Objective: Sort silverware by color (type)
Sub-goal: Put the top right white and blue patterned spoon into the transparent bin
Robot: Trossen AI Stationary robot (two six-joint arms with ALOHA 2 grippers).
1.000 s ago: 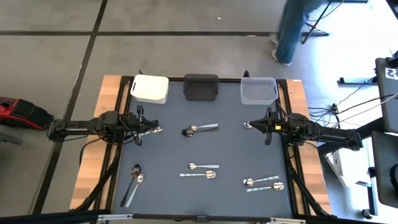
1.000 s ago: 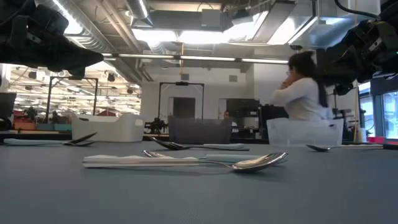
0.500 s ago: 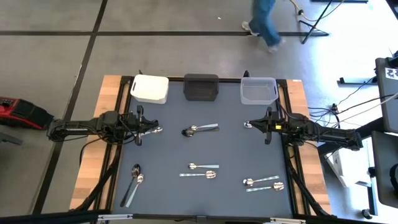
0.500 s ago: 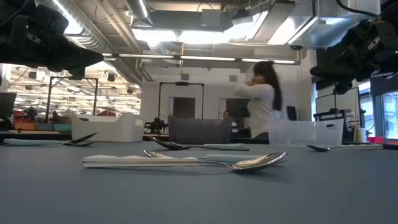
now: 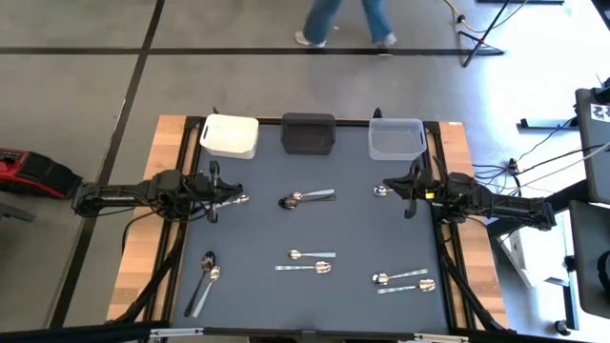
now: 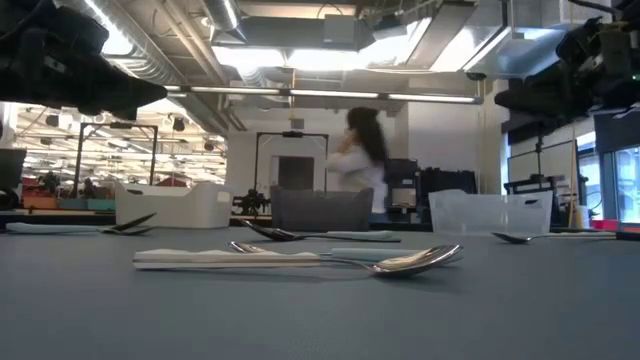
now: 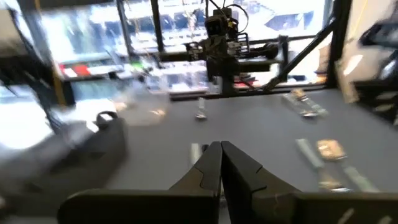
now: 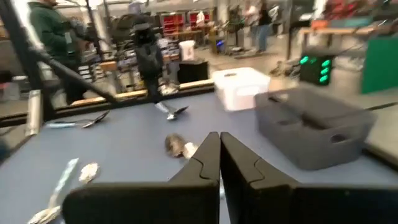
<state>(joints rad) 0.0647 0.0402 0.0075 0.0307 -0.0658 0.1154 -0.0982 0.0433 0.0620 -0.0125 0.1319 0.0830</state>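
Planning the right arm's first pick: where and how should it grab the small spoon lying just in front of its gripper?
Grip the spoon across its slim handle, coming straight down from above: it lies flat on the mat, so there is no room beneath. The right gripper, now shut, must open first.

Silver spoon (image 6: 400, 260) lies nearest (bowl rightward), person (image 6: 358, 160) behind bins (image 6: 320, 210)

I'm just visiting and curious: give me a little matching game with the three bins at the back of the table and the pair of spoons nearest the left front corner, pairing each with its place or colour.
Things:
1. white bin
2. dark bin
3. clear bin
4. spoon pair

Places:
A. back row, middle
B. back row, right arm's side
C. front left of the mat
D. back row, left arm's side

Pairs: 1-D, 2-A, 3-B, 4-C
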